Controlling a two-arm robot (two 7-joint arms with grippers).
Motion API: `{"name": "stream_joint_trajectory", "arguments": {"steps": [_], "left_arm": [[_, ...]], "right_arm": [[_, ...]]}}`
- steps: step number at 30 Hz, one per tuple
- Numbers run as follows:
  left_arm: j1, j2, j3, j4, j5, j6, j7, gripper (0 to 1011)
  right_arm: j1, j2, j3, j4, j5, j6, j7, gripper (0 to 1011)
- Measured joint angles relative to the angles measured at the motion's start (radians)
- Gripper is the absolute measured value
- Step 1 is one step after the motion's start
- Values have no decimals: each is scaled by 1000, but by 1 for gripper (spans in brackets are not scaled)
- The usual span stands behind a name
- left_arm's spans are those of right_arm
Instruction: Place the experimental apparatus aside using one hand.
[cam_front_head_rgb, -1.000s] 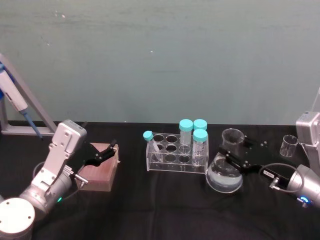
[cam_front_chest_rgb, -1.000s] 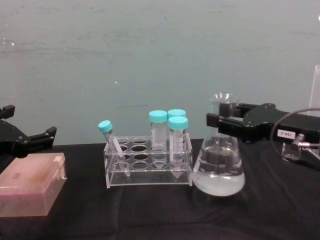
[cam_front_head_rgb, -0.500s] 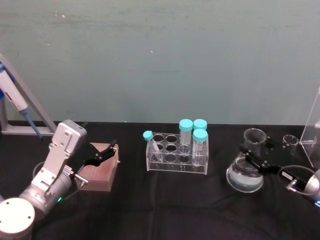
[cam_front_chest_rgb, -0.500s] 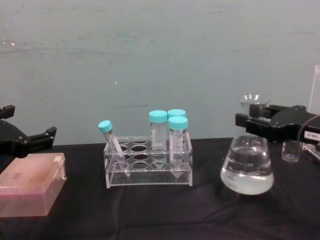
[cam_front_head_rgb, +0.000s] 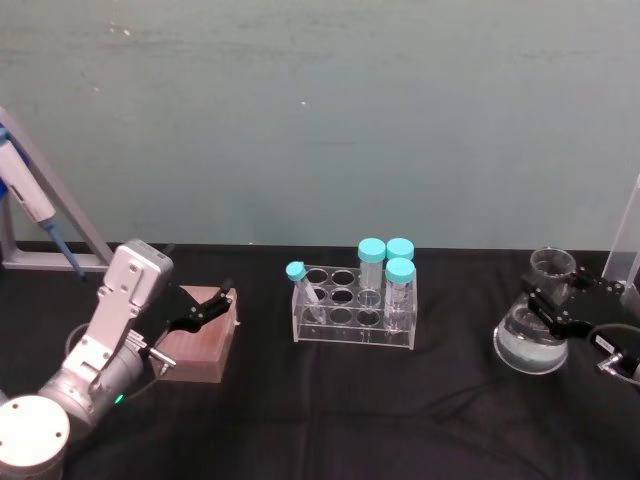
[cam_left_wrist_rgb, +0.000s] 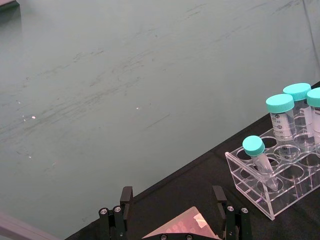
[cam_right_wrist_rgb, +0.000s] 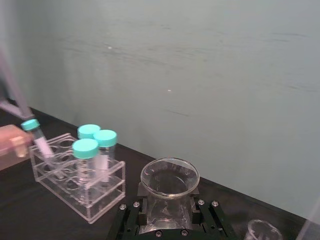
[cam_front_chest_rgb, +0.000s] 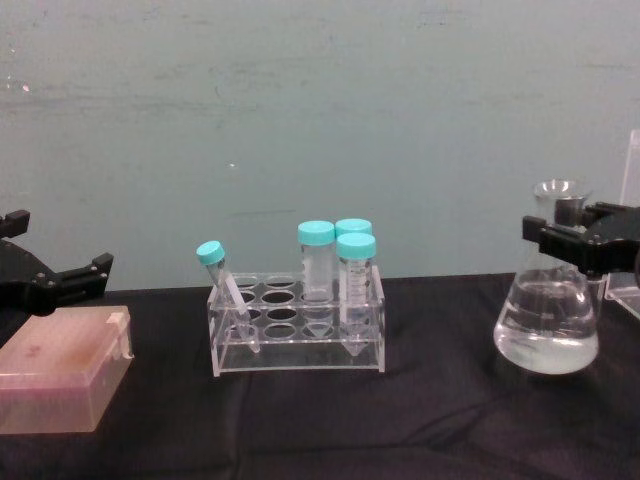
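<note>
In the head view the right hand (cam_front_head_rgb: 552, 300) sits at the right edge of the frame, pinching the neck of the conical flask (cam_front_head_rgb: 535, 335), which stands low on the black desk (cam_front_head_rgb: 330, 400) well right of the tube rack (cam_front_head_rgb: 352, 315). To finish this step well, I would keep the flask upright so the liquid stays level, lower it fully onto the desk clear of the acrylic stand (cam_front_head_rgb: 628, 235) at the far right, and only then release. The left hand (cam_front_head_rgb: 205, 305), at lower left, hangs spread above the brown box (cam_front_head_rgb: 200, 345), idle.

The chest view gives the side profile: the flask (cam_front_chest_rgb: 547, 315) appears to rest on the cloth, about a third full, with the right hand (cam_front_chest_rgb: 560, 240) gripping just under the lip.

The left wrist view shows the left hand (cam_left_wrist_rgb: 172, 210) with its fingers apart and nothing between them, the tube rack (cam_left_wrist_rgb: 280, 170) at right.

The right wrist view looks down the right hand (cam_right_wrist_rgb: 167, 212), its fingers closed on the flask's neck (cam_right_wrist_rgb: 169, 197), and reveals a small beaker (cam_right_wrist_rgb: 262, 231) at the bottom right, just beside it: a collision risk the chest view hides.
</note>
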Motion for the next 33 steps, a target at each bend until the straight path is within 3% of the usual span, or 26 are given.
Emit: {"name": "stream_joint_trajectory", "arguments": {"steps": [24, 33], "left_arm": [[0, 0, 0, 0, 0, 0, 0, 1000], [0, 0, 0, 0, 0, 0, 0, 1000]], "right_arm": [[-62, -66, 90, -48, -110, 50, -201, 456], [-73, -89, 116, -54, -136, 60, -228, 456]]}}
